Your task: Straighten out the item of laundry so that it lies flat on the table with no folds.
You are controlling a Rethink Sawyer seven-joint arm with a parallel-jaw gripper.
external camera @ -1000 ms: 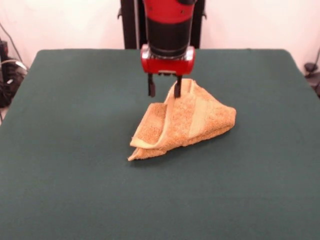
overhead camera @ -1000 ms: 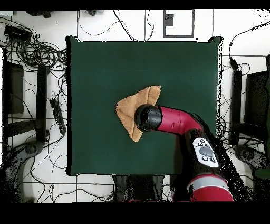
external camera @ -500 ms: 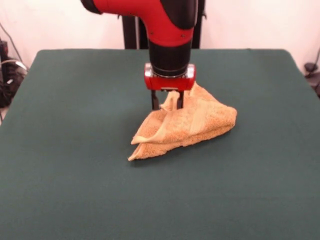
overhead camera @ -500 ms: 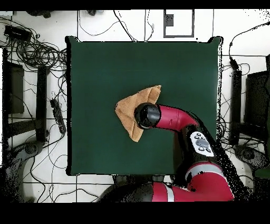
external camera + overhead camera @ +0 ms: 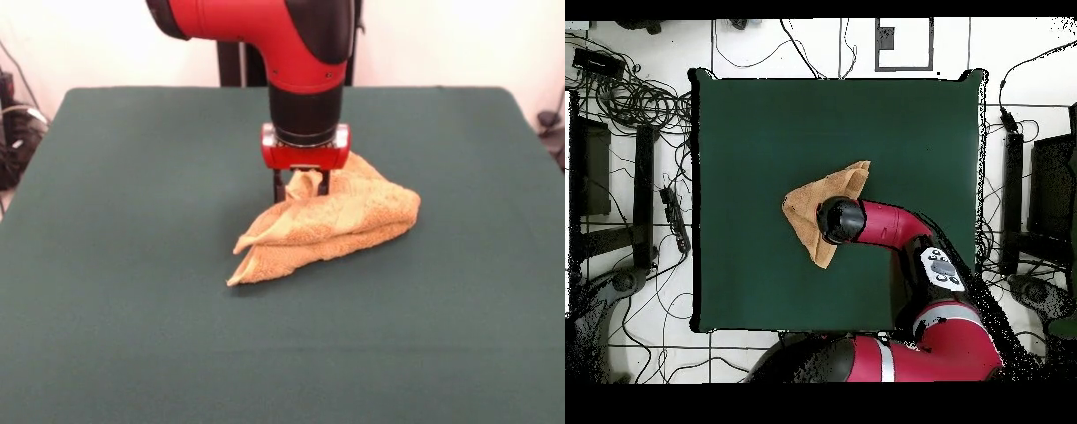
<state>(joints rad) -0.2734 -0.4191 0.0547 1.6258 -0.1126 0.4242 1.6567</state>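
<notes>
The orange-tan towel lies bunched and folded near the middle of the green table, with a pointed corner toward the front left. My gripper stands straight down over the towel's back edge. Its two fingers are apart, and a raised fold of the towel stands between them. In the overhead view the towel shows as a folded triangle. There the arm's black wrist covers the towel's right part and hides the gripper.
Cables and stands lie on the floor around the table in the overhead view. Bare green cloth surrounds the towel on all sides.
The gripper has come almost straight down onto the towel. The towel now has a ridge between the fingers.
</notes>
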